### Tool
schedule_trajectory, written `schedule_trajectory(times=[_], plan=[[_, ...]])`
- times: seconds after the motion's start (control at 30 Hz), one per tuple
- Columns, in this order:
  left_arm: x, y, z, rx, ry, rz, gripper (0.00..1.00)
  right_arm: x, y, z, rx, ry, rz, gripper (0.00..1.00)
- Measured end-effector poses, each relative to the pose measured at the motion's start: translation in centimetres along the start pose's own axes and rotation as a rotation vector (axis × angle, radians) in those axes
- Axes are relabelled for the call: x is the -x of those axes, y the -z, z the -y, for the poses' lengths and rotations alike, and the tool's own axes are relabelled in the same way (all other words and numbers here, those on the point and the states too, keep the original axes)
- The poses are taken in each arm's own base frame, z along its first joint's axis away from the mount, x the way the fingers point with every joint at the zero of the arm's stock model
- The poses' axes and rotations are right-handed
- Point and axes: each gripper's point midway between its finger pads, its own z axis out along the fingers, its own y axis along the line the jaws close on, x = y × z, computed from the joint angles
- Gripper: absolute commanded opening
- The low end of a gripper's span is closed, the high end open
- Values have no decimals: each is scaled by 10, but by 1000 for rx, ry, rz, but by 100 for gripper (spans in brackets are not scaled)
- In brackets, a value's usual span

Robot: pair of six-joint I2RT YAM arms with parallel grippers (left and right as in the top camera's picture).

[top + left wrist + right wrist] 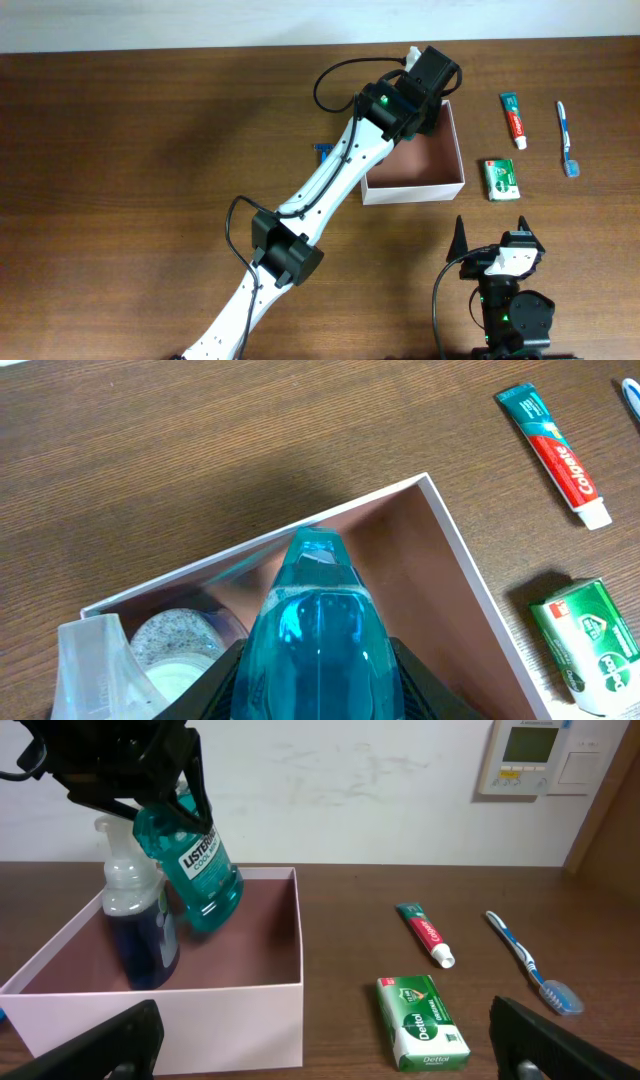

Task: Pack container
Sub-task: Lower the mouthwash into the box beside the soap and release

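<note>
The container (440, 186) is a square white-walled box with a pinkish inside, also in the left wrist view (462, 565) and the right wrist view (200, 1015). My left gripper (425, 85) is shut on a teal Listerine mouthwash bottle (200, 860) and holds it tilted over the container's back part; the bottle fills the left wrist view (318, 630). A spray bottle with dark blue liquid (135, 925) stands upright inside the container, beside the mouthwash. My right gripper (495, 238) is open and empty near the table's front edge, in front of the container (325, 1055).
To the right of the container lie a Colgate toothpaste tube (514, 118), a blue toothbrush (566, 138) and a green Dettol soap box (501, 179). A small blue item (324, 152) lies left of the container, partly under the left arm.
</note>
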Motion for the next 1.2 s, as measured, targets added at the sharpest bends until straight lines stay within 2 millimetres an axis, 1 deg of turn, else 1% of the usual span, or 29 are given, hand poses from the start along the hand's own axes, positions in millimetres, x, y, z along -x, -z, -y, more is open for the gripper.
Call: schedule_trajectory(times=[0.33, 0.47, 0.63, 0.8, 0.83, 0.9, 1.2], plan=[[-1, -1, 0, 7, -2, 0, 32, 0, 0, 0, 0, 1, 0, 99], [-8, -8, -3, 20, -6, -22, 32, 0, 0, 0, 0, 0, 0, 99], [-22, -21, -7, 39, -14, -65, 32, 0, 0, 0, 0, 0, 0, 99], [-23, -21, -7, 40, -14, -67, 32, 0, 0, 0, 0, 0, 0, 99], [-23, -21, -7, 40, -14, -67, 33, 0, 0, 0, 0, 0, 0, 99], [-23, -21, -7, 41, -15, -70, 43, 0, 0, 0, 0, 0, 0, 99], [-23, -22, -8, 45, -11, -67, 44, 0, 0, 0, 0, 0, 0, 99]])
